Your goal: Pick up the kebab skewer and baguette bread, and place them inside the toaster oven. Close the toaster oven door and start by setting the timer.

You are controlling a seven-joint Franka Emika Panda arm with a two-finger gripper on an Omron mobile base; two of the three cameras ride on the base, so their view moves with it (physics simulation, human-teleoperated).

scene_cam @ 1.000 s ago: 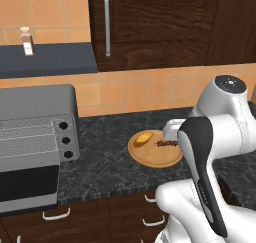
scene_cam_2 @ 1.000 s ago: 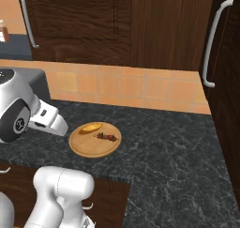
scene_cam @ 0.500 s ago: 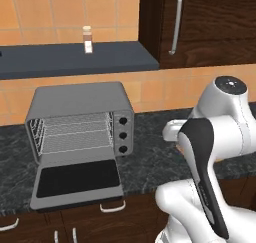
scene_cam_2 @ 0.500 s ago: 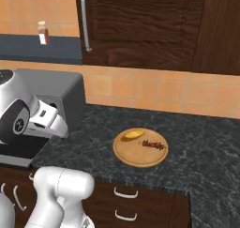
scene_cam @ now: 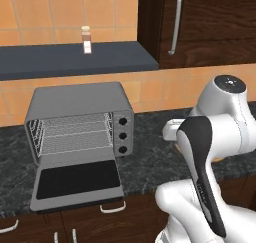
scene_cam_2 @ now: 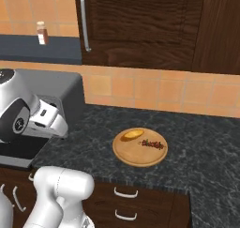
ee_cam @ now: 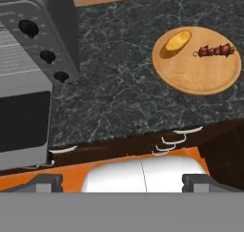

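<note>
The toaster oven stands on the dark counter, and its door is dropped open flat, showing the wire rack. Three black knobs run down its right panel. To its right lies a round wooden board carrying the golden baguette bread and the dark red kebab skewer side by side. In the hand view the oven is at upper left, with the bread and skewer at upper right. My gripper is open and empty, held back over the counter's front edge.
A small spice bottle stands on the dark shelf above the oven. Dark wooden wall cabinets with a bar handle hang above. Drawers with white handles run under the counter. Bare counter lies between oven and board.
The whole picture has shifted: the base has driven left along the counter, bringing the oven further into view. The board, bread and skewer have not moved. The gripper stays open.
</note>
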